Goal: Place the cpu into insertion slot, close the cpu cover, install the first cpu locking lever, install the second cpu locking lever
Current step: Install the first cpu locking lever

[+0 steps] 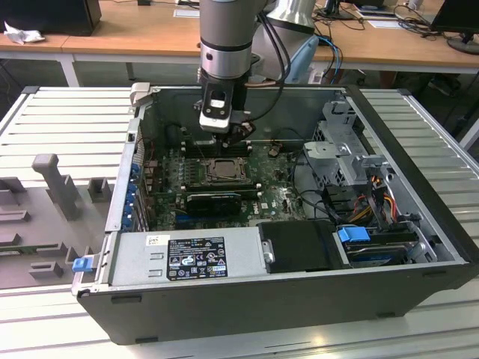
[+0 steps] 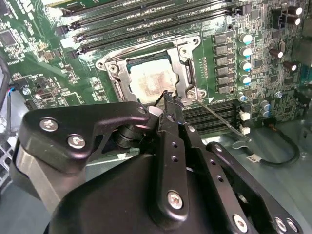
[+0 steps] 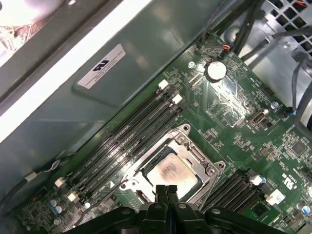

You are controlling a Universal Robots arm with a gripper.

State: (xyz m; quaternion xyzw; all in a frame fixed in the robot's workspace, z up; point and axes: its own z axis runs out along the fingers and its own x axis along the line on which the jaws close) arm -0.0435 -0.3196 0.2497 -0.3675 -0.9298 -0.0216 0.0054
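Observation:
The cpu [image 2: 148, 80] lies flat in the middle of the green motherboard [image 2: 44, 73], its tan-grey face stained. The silvery cpu cover [image 2: 183, 68] lies down around it as a frame, and together they hide the insertion slot. A thin metal lever rod [image 2: 214, 115] runs out from the socket's corner over the black memory slots. My gripper [image 2: 168, 96] is shut, its two black fingertips pressed together just above the cover's edge beside that rod. In the first wrist view the gripper [image 3: 165, 189] stands over the rim of the cover [image 3: 195, 158] next to the cpu [image 3: 170, 171]. The exterior view shows the gripper [image 1: 238, 137] hanging over the socket [image 1: 223, 170].
The board sits in an open black computer case [image 1: 247, 299] lying on a slatted metal table. Long memory slots [image 3: 131, 131] flank the socket. A drive cage [image 1: 348, 149] and cable bundles [image 1: 374, 202] fill the exterior view's right. The power supply [image 1: 187, 258] lies at the front.

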